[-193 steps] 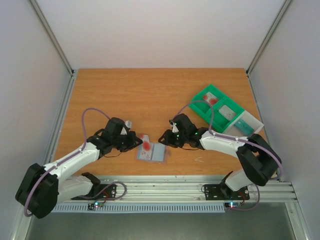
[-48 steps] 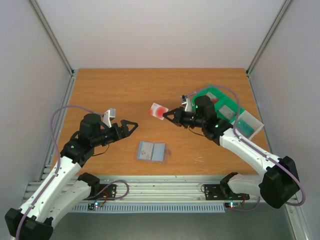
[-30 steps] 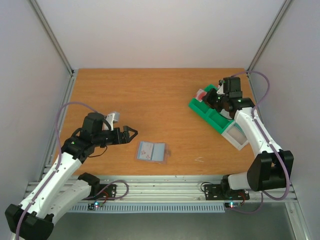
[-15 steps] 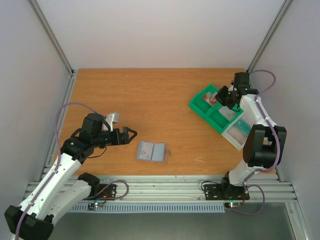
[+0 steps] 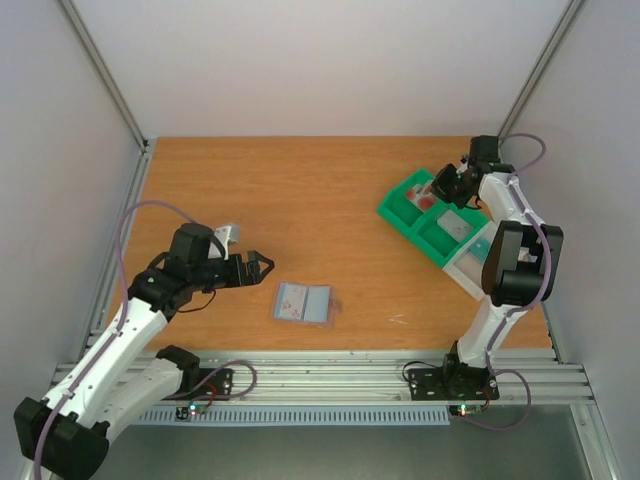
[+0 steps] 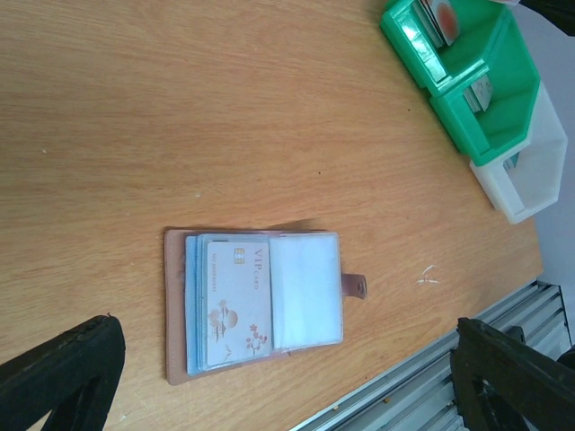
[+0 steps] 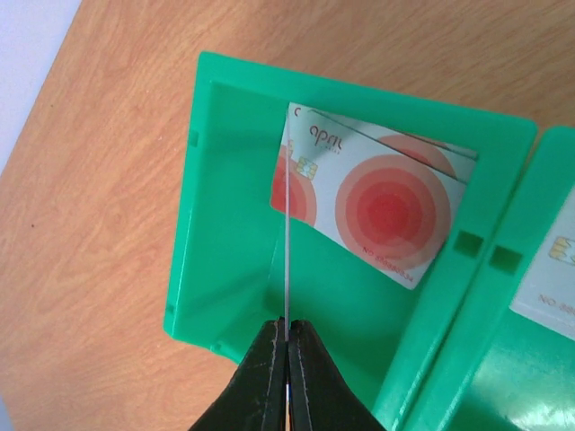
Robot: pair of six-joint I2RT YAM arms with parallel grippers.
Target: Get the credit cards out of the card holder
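Observation:
The card holder (image 5: 302, 302) lies spread open on the table, brown outside (image 6: 175, 305), with a white credit card (image 6: 238, 301) showing under its left clear sleeve. My left gripper (image 5: 255, 266) hovers just left of it, open, its fingers (image 6: 63, 377) wide apart, short of the holder and holding nothing. My right gripper (image 7: 288, 325) is shut on a thin credit card (image 7: 287, 242) seen edge-on, held upright over the far compartment of the green tray (image 7: 225, 206). A red-circled card (image 7: 386, 211) lies flat in that compartment.
The green tray (image 5: 405, 212) stands at the far right, with a white end bin (image 5: 470, 265) toward the near side. A grey card (image 7: 552, 278) lies in the tray's middle compartment. The table's metal rail (image 6: 431, 404) runs close in front of the holder.
My right arm has swung from the tray's left corner to above its far compartment, still pinching the card. The left arm has opened its gripper and drawn up and back to the left; the holder has hardly moved.

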